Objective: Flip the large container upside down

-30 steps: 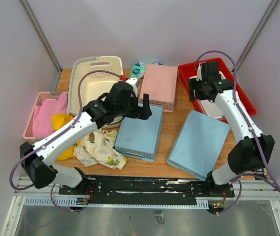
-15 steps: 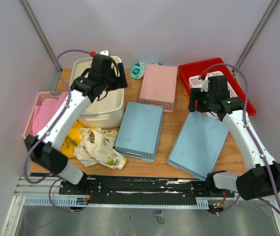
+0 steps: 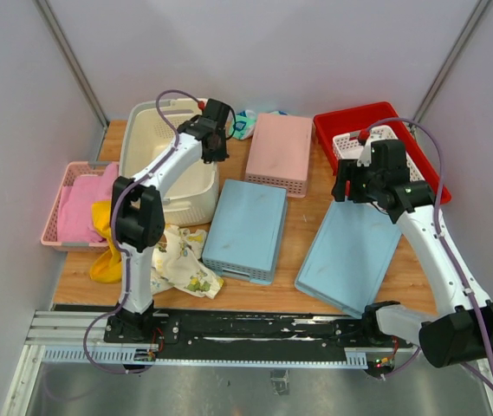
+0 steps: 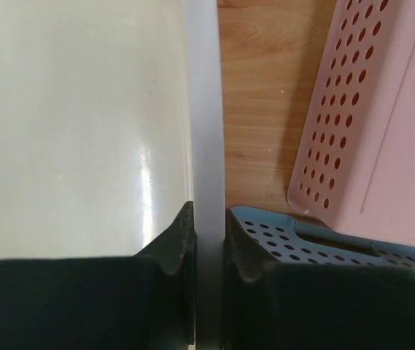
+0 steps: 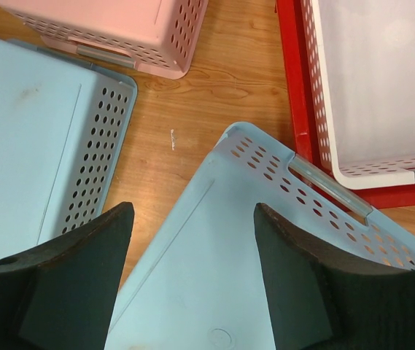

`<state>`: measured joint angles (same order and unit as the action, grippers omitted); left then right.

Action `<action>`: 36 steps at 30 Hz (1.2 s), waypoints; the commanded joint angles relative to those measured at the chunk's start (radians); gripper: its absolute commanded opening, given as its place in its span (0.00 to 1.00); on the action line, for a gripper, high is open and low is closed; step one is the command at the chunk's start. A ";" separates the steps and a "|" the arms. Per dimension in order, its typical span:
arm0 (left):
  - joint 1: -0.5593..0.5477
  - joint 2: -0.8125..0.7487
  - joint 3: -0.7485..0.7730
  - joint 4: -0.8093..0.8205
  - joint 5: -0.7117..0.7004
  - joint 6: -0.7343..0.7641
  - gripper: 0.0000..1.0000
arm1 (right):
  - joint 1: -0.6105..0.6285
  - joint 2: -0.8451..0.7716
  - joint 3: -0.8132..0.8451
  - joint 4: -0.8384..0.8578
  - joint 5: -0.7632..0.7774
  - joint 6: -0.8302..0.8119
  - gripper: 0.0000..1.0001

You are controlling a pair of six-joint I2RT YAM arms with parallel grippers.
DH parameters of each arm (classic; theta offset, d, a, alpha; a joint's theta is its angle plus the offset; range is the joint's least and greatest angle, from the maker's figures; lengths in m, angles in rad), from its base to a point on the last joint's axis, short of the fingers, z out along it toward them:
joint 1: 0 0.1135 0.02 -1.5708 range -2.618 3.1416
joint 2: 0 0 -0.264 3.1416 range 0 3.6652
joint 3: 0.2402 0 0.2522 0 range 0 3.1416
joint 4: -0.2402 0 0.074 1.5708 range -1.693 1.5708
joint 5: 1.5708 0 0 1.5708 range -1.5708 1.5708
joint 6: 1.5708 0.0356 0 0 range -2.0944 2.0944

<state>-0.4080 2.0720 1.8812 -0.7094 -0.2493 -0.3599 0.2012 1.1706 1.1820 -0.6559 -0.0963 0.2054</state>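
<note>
On large container rim: L gripper clamped.

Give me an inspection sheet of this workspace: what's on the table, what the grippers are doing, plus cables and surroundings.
Surface: wooden table, crowded, little bare wood.
Job's things: large container upright, open side up, not yet turned over.
Clutter: upturned pink basket, blue basket and bigger blue basket; red tray holding a white basket; patterned cloth.
Grippers: left gripper shut on the large container's rim; right gripper open above the bigger blue basket, holding nothing.
Cables: purple cables loop along both arms; no snag seen.
Surroundings: plain pale walls; metal posts in the corners, metal rail along the front.
</note>
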 commanded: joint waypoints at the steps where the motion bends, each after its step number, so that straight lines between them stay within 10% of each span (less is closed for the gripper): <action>1: 0.001 -0.053 0.106 0.015 0.048 0.048 0.04 | 0.000 -0.022 -0.005 0.008 0.013 0.009 0.68; 17: 0.077 -0.255 0.228 0.188 0.614 -0.149 0.00 | 0.000 -0.022 -0.018 0.032 -0.011 0.033 0.66; 26: 0.247 -0.386 -0.264 0.937 1.064 -0.672 0.00 | 0.000 -0.031 -0.038 0.035 -0.029 0.047 0.65; 36: 0.378 -0.286 -0.622 1.831 1.221 -1.356 0.00 | 0.001 -0.020 -0.055 0.058 -0.069 0.066 0.65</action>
<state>-0.0563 1.7618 1.2877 0.5404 0.8574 -1.3846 0.2012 1.1557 1.1339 -0.6243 -0.1349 0.2489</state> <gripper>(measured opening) 0.158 0.653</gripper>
